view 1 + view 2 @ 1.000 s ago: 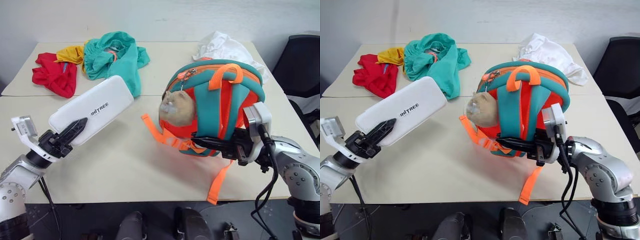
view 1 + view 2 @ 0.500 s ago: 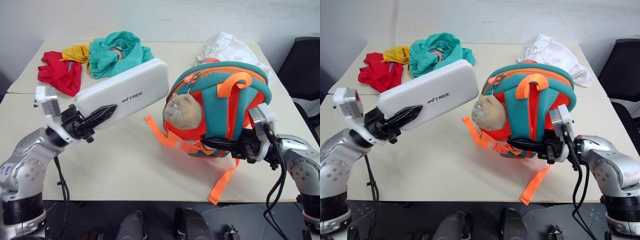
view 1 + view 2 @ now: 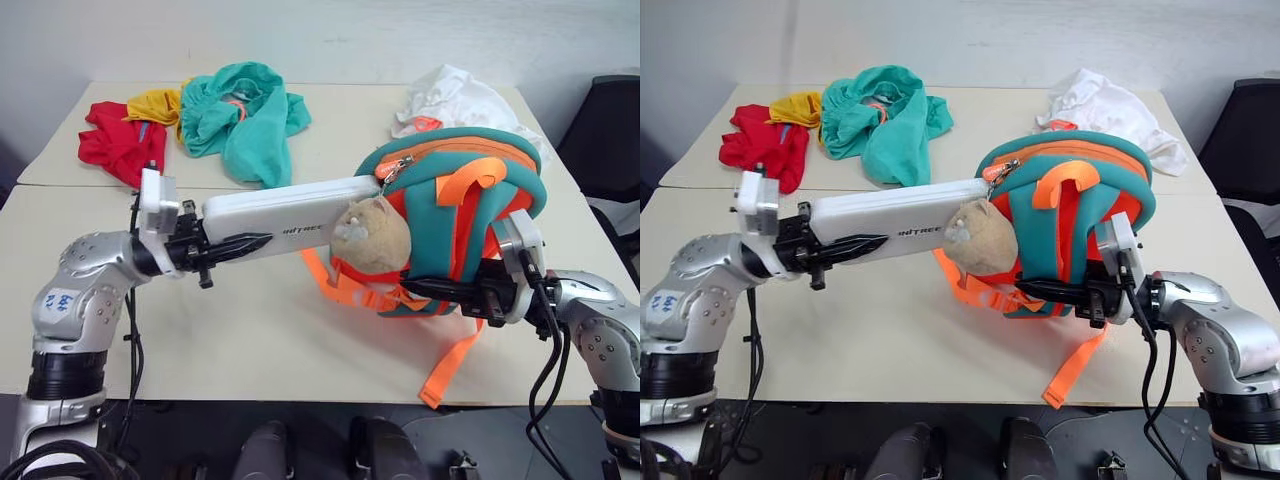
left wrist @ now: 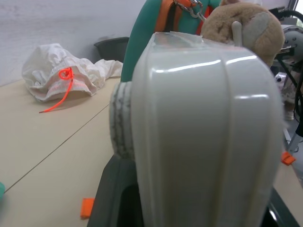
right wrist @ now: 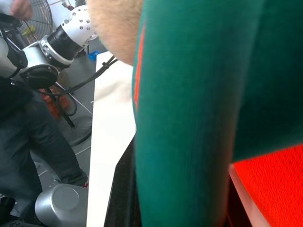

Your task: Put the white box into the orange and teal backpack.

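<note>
box [image 3: 290, 212] apparently touching backpack [image 3: 455, 215], leftward

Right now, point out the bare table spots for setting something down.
Free: the near table below the white box, and the far middle between the teal garment and white cloth bag. Crowded: the far left corner with its clothes, and the right side around the orange and teal backpack.

A: What is the silver metal left arm [image 3: 85, 300] showing?
B: Rounded housings are carrying small screws and a blue-marked white sticker; black cables are hanging below.

A: And the silver metal right arm [image 3: 600, 330]?
B: Black cables are looping beside it; white blocks are capping both wrists ahead of black fingers.
</note>
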Robot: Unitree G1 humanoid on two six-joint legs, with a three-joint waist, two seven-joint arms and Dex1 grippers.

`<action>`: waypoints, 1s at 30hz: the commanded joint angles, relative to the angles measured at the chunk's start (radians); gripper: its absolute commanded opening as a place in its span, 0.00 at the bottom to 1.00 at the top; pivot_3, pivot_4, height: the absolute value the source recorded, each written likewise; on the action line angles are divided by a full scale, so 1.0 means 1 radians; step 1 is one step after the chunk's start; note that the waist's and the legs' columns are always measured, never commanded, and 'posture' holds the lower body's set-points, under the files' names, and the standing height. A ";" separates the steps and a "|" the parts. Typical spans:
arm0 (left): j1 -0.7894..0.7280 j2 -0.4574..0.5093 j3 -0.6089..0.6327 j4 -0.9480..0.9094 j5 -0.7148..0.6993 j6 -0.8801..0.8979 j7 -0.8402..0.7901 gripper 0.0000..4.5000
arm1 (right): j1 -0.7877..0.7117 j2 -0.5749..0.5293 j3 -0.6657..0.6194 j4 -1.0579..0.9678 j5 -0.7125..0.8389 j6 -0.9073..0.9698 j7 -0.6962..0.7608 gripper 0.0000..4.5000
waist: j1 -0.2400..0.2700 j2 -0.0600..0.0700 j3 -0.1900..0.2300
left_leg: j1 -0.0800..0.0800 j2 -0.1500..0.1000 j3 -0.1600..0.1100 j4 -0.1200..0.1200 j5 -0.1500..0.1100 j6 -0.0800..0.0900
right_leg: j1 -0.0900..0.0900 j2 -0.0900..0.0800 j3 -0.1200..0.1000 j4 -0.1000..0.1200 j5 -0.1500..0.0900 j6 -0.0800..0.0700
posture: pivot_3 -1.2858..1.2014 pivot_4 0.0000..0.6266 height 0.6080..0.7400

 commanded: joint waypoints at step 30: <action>-0.424 -0.202 -0.163 0.404 0.212 -0.069 -0.274 1.00 | 0.037 0.033 -0.015 -0.052 -0.028 -0.052 -0.065 0.01 | -0.010 -0.002 0.002 | -0.002 -0.001 0.000 0.005 0.001 0.003 | 0.001 0.002 -0.008 0.001 0.002 0.004 | 0.52 0.24 1.00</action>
